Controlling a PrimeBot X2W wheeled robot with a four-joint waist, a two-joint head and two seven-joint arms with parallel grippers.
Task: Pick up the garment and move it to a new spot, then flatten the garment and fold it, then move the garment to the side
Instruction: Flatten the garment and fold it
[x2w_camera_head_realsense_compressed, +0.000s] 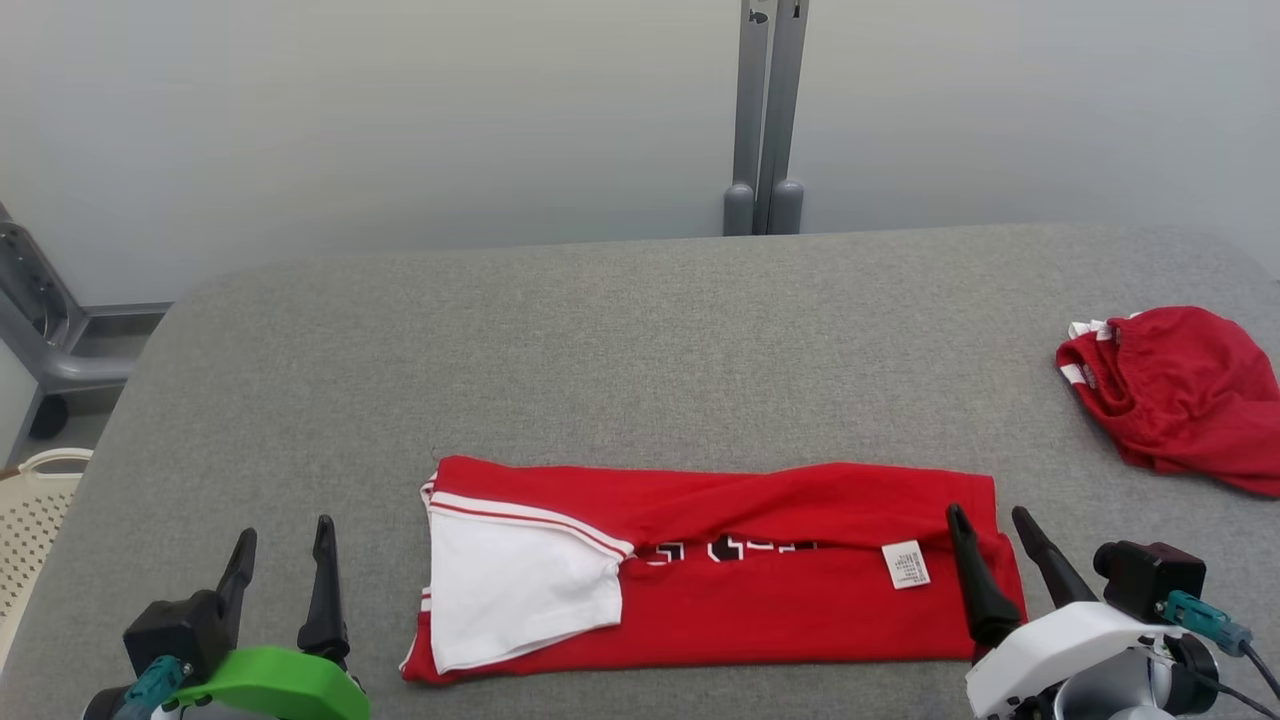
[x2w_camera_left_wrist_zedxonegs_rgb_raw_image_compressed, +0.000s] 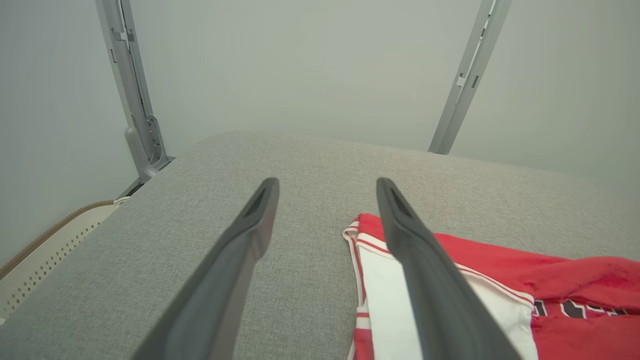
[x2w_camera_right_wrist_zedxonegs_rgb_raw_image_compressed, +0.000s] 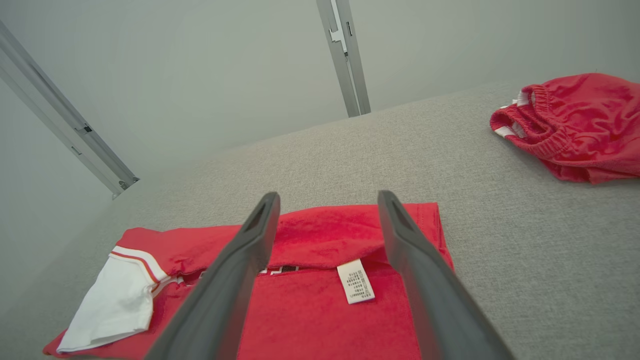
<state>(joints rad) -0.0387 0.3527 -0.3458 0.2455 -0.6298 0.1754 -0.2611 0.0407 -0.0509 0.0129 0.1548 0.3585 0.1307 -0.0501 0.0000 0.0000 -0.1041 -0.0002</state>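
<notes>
The garment (x2w_camera_head_realsense_compressed: 740, 590) is a red shirt with a white sleeve (x2w_camera_head_realsense_compressed: 510, 585) and a white label (x2w_camera_head_realsense_compressed: 906, 565), folded into a long band near the table's front edge. It also appears in the left wrist view (x2w_camera_left_wrist_zedxonegs_rgb_raw_image_compressed: 500, 290) and the right wrist view (x2w_camera_right_wrist_zedxonegs_rgb_raw_image_compressed: 320, 280). My left gripper (x2w_camera_head_realsense_compressed: 282, 545) stands open to the left of the garment, apart from it, with nothing between its fingers (x2w_camera_left_wrist_zedxonegs_rgb_raw_image_compressed: 260, 220). My right gripper (x2w_camera_head_realsense_compressed: 990, 525) is open over the garment's right end, empty, its fingers (x2w_camera_right_wrist_zedxonegs_rgb_raw_image_compressed: 260, 230) above the cloth by the label (x2w_camera_right_wrist_zedxonegs_rgb_raw_image_compressed: 355, 281).
A second red garment (x2w_camera_head_realsense_compressed: 1180, 395), crumpled with a white-striped waistband, lies at the table's right edge, also in the right wrist view (x2w_camera_right_wrist_zedxonegs_rgb_raw_image_compressed: 575, 125). A cream perforated basket (x2w_camera_head_realsense_compressed: 35, 510) sits beside the table's left edge. A grey post (x2w_camera_head_realsense_compressed: 765, 120) rises behind the grey table (x2w_camera_head_realsense_compressed: 620, 340).
</notes>
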